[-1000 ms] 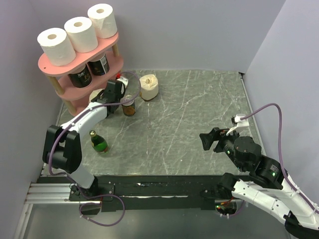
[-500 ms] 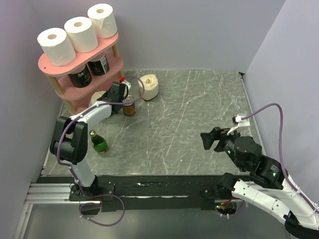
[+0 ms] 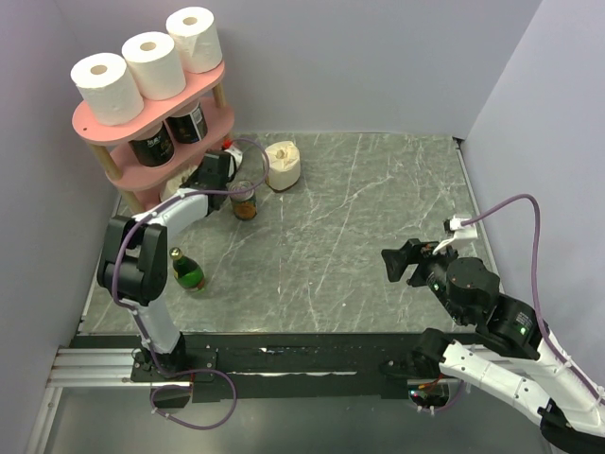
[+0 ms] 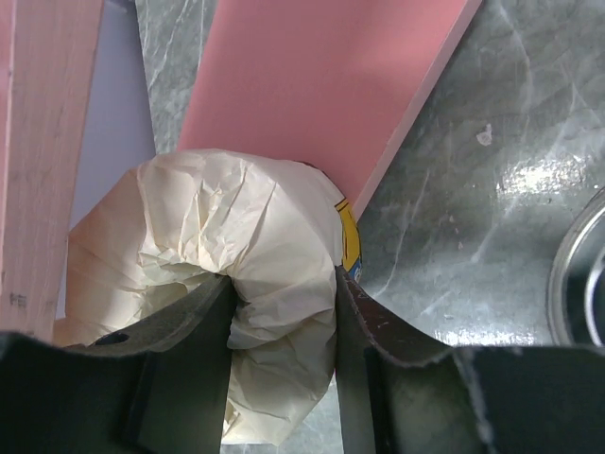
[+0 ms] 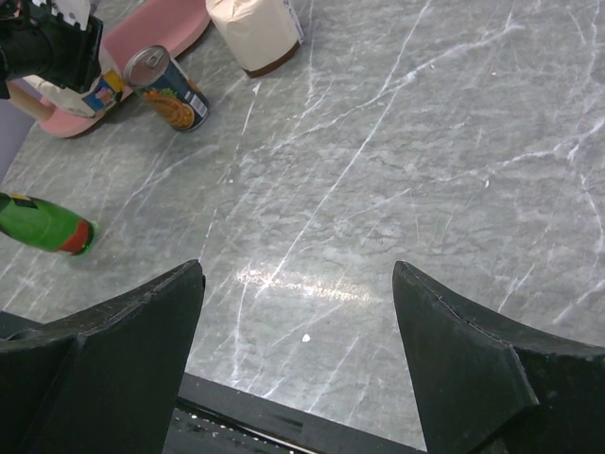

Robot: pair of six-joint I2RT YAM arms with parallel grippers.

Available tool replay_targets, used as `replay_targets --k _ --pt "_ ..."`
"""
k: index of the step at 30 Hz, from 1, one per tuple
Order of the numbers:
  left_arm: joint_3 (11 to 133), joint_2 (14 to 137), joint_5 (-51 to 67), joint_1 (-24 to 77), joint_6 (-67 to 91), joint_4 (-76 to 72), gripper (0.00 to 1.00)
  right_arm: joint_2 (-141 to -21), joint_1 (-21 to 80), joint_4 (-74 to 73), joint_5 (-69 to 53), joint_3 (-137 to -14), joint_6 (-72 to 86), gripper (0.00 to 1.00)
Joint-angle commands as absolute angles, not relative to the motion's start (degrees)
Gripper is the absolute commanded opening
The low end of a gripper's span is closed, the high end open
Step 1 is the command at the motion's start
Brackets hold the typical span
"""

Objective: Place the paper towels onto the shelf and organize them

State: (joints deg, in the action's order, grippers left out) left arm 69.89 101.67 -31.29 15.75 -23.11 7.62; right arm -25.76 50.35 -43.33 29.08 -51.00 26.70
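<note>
The pink shelf [image 3: 142, 113] stands at the far left with three paper towel rolls [image 3: 153, 64] on its top board. My left gripper [image 3: 210, 175] is shut on a crumpled white roll [image 4: 236, 236], pinching its wall between the fingers [image 4: 364, 322] at the edge of the shelf's bottom board [image 4: 321, 85]. Only a sliver of this roll [image 3: 173, 189] shows in the top view. Another roll [image 3: 283, 165] stands on the table beside the shelf and also shows in the right wrist view [image 5: 253, 28]. My right gripper [image 3: 402, 263] is open and empty above the table's right side.
Two dark cans [image 3: 151, 144] sit on the middle board. A can [image 3: 244, 200] stands just right of my left gripper. A green bottle [image 3: 187, 271] lies on the table's left side. A wooden post [image 4: 38, 142] is left of the held roll.
My left gripper has carried the held roll a little left, closer in under the shelf, and the left arm's elbow has swung right. The right arm has not moved.
</note>
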Motion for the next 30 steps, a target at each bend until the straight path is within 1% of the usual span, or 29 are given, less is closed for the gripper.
replay_targets --k 1,4,10,19,30 --pt "72.60 102.04 -32.69 15.21 -26.01 2.46 0.48 -26.37 50.19 -42.45 30.67 -53.53 26.63 0.88" --pt "72.60 102.13 -33.49 15.03 -26.54 1.76 0.57 -26.19 50.19 -42.54 30.67 -53.61 26.72 0.88" --pt "73.30 100.99 -36.47 15.03 -26.98 1.76 0.63 -26.63 50.19 -42.45 30.24 -54.58 26.28 0.88" --pt "75.14 97.56 -34.45 16.87 -26.28 5.88 0.66 -26.37 50.19 -42.28 29.27 -54.67 26.28 0.88" --pt "75.85 95.45 -37.53 20.47 -24.52 10.72 0.65 -24.35 50.10 -43.33 27.95 -54.14 26.98 0.88"
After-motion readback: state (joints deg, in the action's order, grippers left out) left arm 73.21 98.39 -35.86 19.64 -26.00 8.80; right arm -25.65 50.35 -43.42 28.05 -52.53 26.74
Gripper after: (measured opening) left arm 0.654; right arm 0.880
